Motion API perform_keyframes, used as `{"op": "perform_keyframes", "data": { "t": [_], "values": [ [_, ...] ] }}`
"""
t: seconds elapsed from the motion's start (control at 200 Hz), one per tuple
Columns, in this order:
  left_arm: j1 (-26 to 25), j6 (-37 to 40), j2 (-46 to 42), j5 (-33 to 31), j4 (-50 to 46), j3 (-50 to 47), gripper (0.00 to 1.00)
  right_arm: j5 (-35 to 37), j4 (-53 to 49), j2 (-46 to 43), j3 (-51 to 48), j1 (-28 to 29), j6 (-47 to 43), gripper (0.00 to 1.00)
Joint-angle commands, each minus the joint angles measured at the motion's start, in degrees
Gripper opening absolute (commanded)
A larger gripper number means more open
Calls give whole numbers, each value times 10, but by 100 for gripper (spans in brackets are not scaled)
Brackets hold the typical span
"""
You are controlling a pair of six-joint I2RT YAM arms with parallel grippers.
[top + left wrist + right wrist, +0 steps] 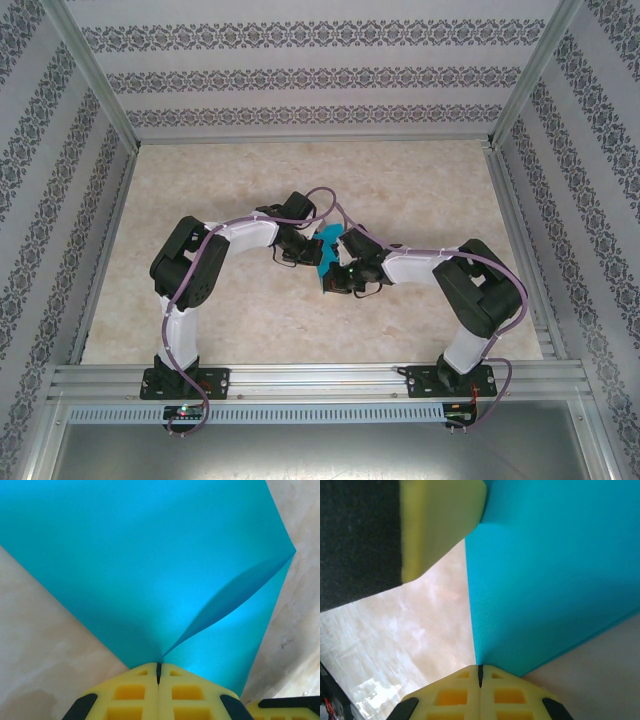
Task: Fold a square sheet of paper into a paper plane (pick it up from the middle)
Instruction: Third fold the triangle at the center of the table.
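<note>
- Grip, left: my left end effector is pressed shut on the square sheet of paper, its yellow pads meeting with only the paper between them
- Grip, right: my right end effector is likewise clamped on an edge of the sheet, with one pad of the left one just beside the paper at the top of that wrist view
- Position: seen from above, the sheet rests between the two end effectors on the middle of the counter
- Form: from the left wrist, one layer bows away from the other in a soft curve that runs to a sharp corner; no pressed crease is visible
- Step, as I judge it: an early fold, with the paper doubled loosely on the counter and no dart shape yet
- Next move calls for: matching the edges, laying the sheet flat and pressing along the bend; uneven pull between my two grips could skew or tear the thin paper
</note>
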Motion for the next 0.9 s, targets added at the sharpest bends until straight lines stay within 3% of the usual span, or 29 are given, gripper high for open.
{"op": "perform_keyframes", "data": {
  "t": [0.0,0.515,0.894],
  "values": [
    [3,16,74,-95,-67,-35,0,-4,-53,-2,-13,20,-18,0],
    [3,19,77,-92,-67,-36,0,-2,-98,-27,-12,52,-31,0],
    [3,23,66,-85,-69,-36,0,15,-47,-70,23,-32,13,0]
  ]
}}
